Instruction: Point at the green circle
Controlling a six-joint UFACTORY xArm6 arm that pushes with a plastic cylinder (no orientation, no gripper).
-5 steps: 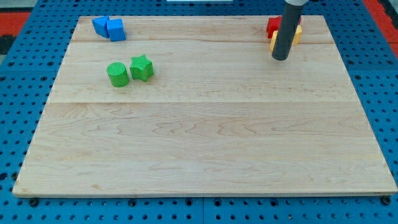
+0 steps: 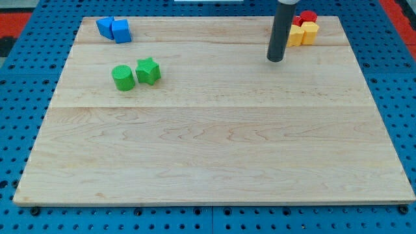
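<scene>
The green circle stands on the wooden board at the upper left, touching or nearly touching a green star on its right. My tip is far to the right of both, near the view's top right, just left of the red and yellow blocks.
Two blue blocks sit together at the board's top left corner. Two yellow blocks and two red blocks cluster at the top right corner, partly hidden behind the rod. Blue pegboard surrounds the board.
My tip has moved left, away from the red and yellow blocks, which now show more fully. The blocks have not moved.
</scene>
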